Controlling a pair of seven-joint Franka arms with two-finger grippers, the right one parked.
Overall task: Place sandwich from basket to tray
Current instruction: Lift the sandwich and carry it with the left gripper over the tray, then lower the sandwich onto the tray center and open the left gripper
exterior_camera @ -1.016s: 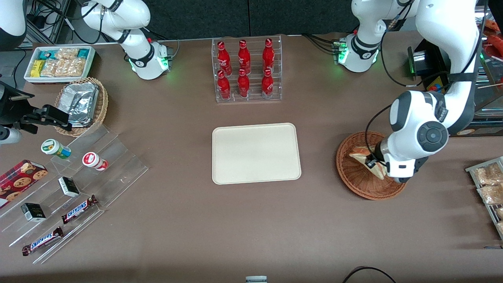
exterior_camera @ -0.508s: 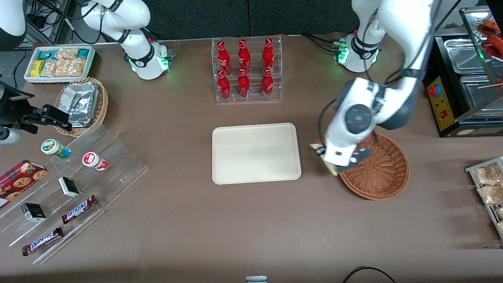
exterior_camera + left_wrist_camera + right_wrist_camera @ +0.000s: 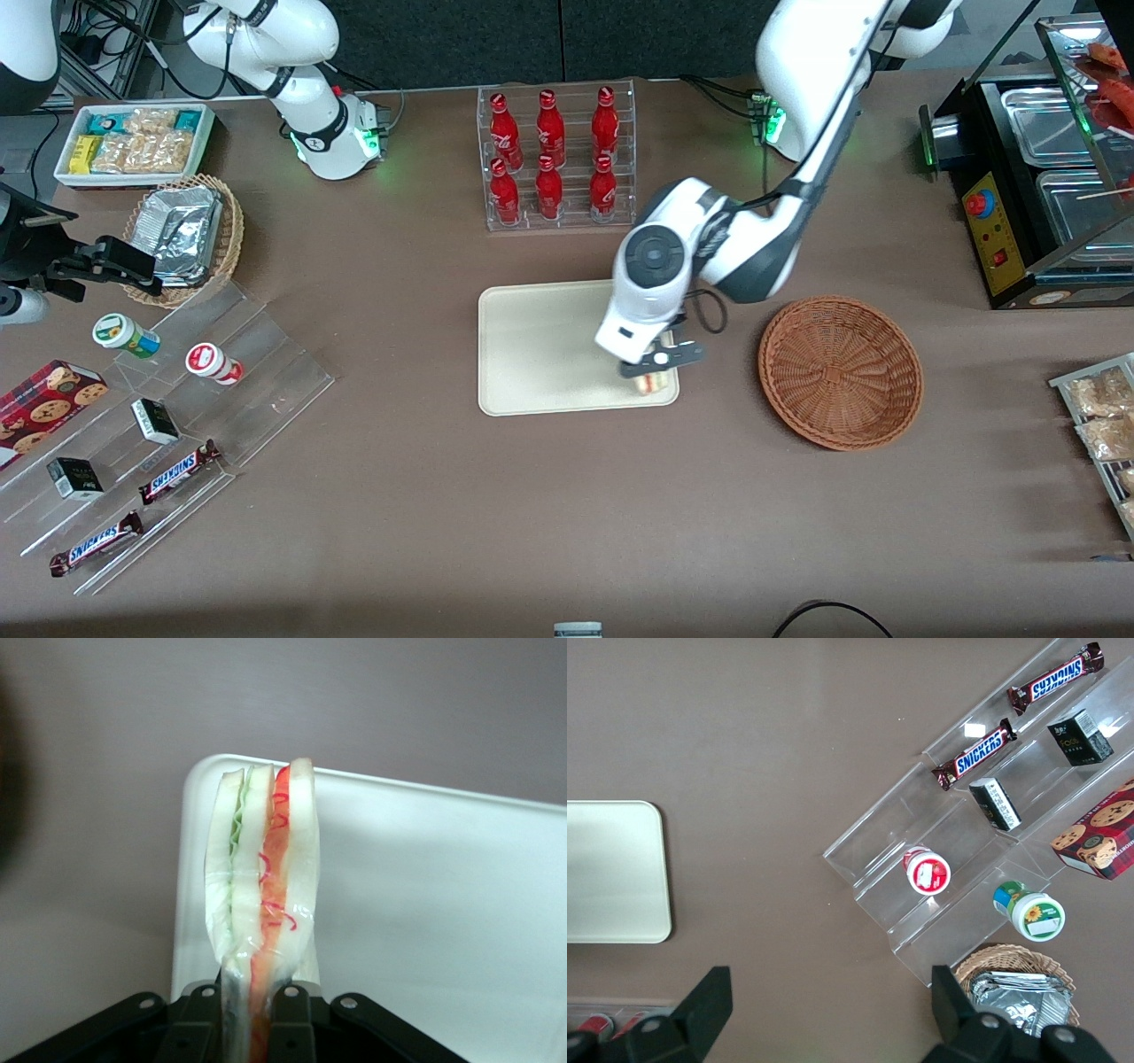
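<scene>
My left gripper (image 3: 654, 368) (image 3: 251, 1010) hangs over the tray's (image 3: 549, 346) corner nearest the basket and the front camera, shut on the sandwich (image 3: 653, 382) (image 3: 261, 877). The wedge of pale bread shows green and red-orange filling along its edge and is wrapped in clear film. In the wrist view it stands between the black fingers (image 3: 204, 1028) above the cream-white tray (image 3: 425, 904), close to its rim. The reddish-brown wicker basket (image 3: 840, 372) sits beside the tray toward the working arm's end, with nothing in it.
A clear rack of red bottles (image 3: 555, 159) stands farther from the camera than the tray. A tan basket of foil packets (image 3: 186, 235), a white snack bin (image 3: 133, 142) and an acrylic shelf with snacks (image 3: 151, 425) lie toward the parked arm's end. A black appliance (image 3: 1036, 177) stands at the working arm's end.
The gripper lifted the sandwich out of the basket and carried it sideways across the table to above the tray's corner. The basket now holds nothing.
</scene>
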